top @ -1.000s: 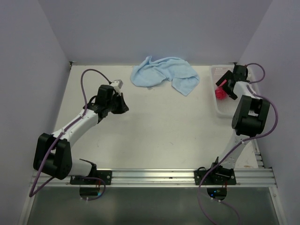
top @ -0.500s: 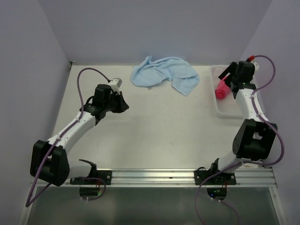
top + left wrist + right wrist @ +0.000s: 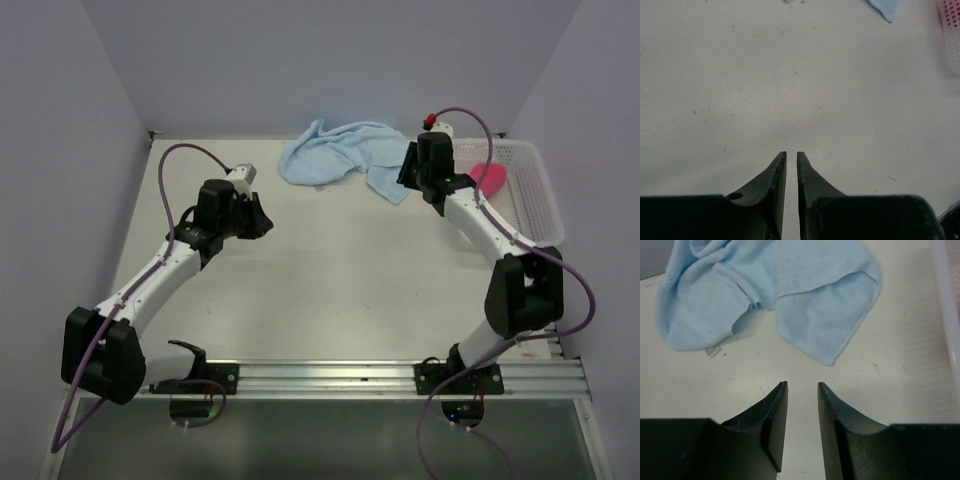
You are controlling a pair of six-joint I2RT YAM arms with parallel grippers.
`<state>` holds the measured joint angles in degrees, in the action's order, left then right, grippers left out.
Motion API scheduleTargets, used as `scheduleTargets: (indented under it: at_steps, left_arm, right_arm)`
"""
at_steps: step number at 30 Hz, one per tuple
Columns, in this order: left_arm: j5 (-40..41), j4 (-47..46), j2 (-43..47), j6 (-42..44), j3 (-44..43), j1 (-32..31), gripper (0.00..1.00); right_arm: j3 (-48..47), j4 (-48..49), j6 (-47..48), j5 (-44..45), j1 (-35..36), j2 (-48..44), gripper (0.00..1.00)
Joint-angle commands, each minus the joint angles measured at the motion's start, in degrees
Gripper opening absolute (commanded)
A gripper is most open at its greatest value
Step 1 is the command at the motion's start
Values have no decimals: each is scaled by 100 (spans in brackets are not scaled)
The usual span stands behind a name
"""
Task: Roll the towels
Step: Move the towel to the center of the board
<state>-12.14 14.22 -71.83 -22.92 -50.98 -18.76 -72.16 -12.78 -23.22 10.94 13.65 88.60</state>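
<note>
- Pink towel [image 3: 487,177] is sitting bundled in the basket [image 3: 535,205] at 2 o'clock, seemingly done.
- Blue towel [image 3: 770,285] is lying crumpled on your desk at 12 o'clock, not yet rolled.
- Right tool [image 3: 802,385] is hanging partly open near it; left tool [image 3: 791,154] is barely parted; both empty.

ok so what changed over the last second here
The right gripper left the red-pink towel in the basket, swung left to just beside the blue towel, and narrowed its jaws, empty. The left gripper opened a crack. The blue towel stayed put; the left arm barely moved.
</note>
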Motion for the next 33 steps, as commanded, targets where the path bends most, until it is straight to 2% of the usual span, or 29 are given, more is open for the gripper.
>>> scheduleTargets:
  at_steps: [1,4,11,19,26,29,30,32,33]
  left_arm:
    - [159,-191,-14,77,-131,57,18]
    - [151,-226,-190,-11,-289,57,20]
    - [45,-7,-981,-81,-1404,48,25]
    - [45,28,-2324,-64,-2415,48,31]
    - [212,379,-3608,226,-4021,4,36]
    - [300,704,-4389,322,-4777,-48,38]
    - [291,766,-4392,332,-4955,-66,38]
    - [274,915,-4830,393,-5438,-127,41]
    - [239,960,-5092,402,-5605,-145,42]
  right_arm:
    - [-666,-338,125,-13,129,980,34]
    - [-1203,-691,222,145,261,1693,35]
    - [-1766,-884,432,426,314,2731,41]
    - [-2100,-963,635,778,331,3225,49]
    - [-2478,-1104,679,497,305,3743,50]
    - [-2452,-1069,609,366,253,3858,47]
    - [-2435,-1060,591,365,244,3867,45]
    - [-2382,-1025,573,269,182,3911,38]
    - [-2364,-1008,565,251,182,3911,29]
